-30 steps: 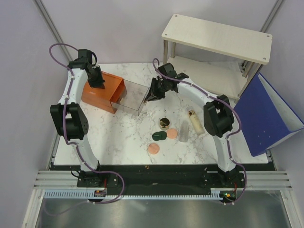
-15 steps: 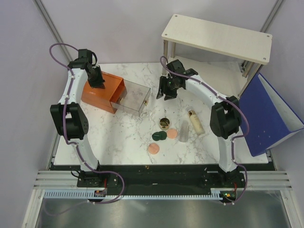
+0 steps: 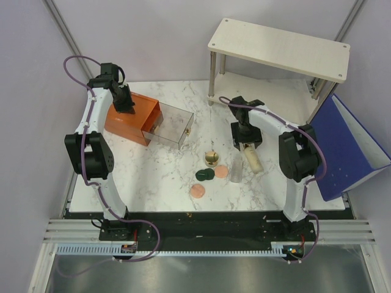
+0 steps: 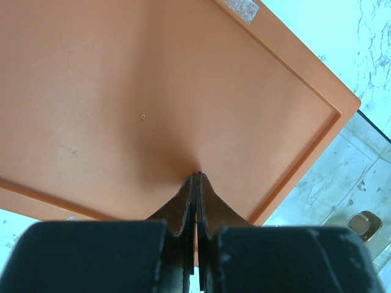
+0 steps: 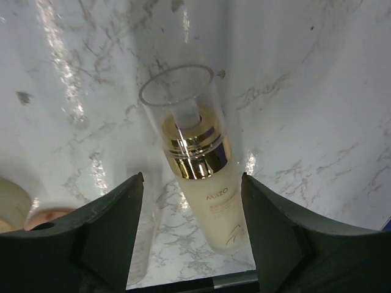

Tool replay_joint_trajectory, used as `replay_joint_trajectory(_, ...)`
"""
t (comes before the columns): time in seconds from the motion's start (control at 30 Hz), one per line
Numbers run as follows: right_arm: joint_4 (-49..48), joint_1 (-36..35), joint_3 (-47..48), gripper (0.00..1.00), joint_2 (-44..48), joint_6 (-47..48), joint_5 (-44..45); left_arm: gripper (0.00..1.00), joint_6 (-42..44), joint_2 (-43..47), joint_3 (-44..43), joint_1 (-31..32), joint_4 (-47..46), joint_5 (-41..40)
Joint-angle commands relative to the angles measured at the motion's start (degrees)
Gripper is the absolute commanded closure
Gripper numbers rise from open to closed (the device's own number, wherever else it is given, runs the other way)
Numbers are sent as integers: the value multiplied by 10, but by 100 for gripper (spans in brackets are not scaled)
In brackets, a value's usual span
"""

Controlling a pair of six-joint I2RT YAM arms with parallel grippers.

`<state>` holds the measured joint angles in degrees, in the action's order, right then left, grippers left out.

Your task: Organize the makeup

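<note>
Right gripper (image 5: pixel 191 183) hovering released, jaws flanking cream bottle (image 3: pixel 252 160) with gaps both sides, bottle lying flat, cap pointing away from the bases, left gripper (image 4: pixel 196 183) clenched, touching orange box (image 4: pixel 122 91).

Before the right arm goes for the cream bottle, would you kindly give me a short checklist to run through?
1. The right gripper is open: ok.
2. The cream bottle sits between the fingers: ok. It lies on its side below them, slanted and untouched.
3. The clear drawer is pulled out of the orange box: ok.
4. The left gripper steadies the box: ok. It is shut, with its tips on the box top.
5. There is room for a finger between the bottle and the clear tube: cannot tell. The tube lies close alongside.
</note>
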<state>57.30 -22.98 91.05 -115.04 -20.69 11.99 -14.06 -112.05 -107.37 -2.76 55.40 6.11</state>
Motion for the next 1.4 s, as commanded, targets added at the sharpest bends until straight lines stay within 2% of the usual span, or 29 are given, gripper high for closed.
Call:
replay_joint_trajectory(0.0, 12, -4, -53, 27, 54, 23, 51, 98, 20, -42, 27, 1, 40, -9)
replay_joint_trajectory(0.13, -10, -3, -110, 28, 54, 16, 58, 98, 24, -43, 30, 1, 40, -12)
replay_joint_trajectory(0.2, -29, -3, -126, 35, 51, 13, 52, 98, 25, -44, 30, 1, 41, -12)
replay_joint_trajectory(0.27, -42, -3, -140, 55, 46, 17, 41, 98, 25, -43, 30, 1, 41, -13)
replay_joint_trajectory(0.33, -54, -3, -140, 65, 37, 21, 36, 98, 27, -43, 31, 1, 41, -14)
replay_joint_trajectory(0.37, -56, -3, -138, 77, 36, 27, 35, 98, 27, -44, 31, 0, 41, -14)
replay_joint_trajectory(0.43, -66, -3, -129, 87, 33, 35, 30, 98, 26, -44, 30, 0, 41, -14)
replay_joint_trajectory(0.47, -66, -3, -123, 97, 32, 35, 27, 98, 26, -45, 30, 0, 41, -14)
replay_joint_trajectory(0.5, -68, -2, -116, 100, 34, 43, 23, 98, 26, -45, 30, 1, 40, -14)
replay_joint_trajectory(0.7, -59, -5, -9, 100, 55, 81, -50, 98, 23, -46, 30, 1, 41, -4)
replay_joint_trajectory(0.8, -33, -7, 114, 100, 48, 97, -73, 98, 19, -47, 33, 2, 41, 3)
replay_joint_trajectory(0.93, -21, -11, 226, 100, 26, 108, -116, 98, 17, -49, 35, 2, 41, 3)
replay_joint_trajectory(1.1, -26, -33, 362, 100, -24, 111, -219, 98, 11, -48, 30, 4, 41, 3)
replay_joint_trajectory(1.23, -60, -57, 424, 100, -61, 70, -250, 98, 9, -49, 23, 4, 41, 5)
replay_joint_trajectory(1.37, -125, -79, 445, 100, -87, 14, -297, 98, 4, -46, 25, 4, 44, 7)
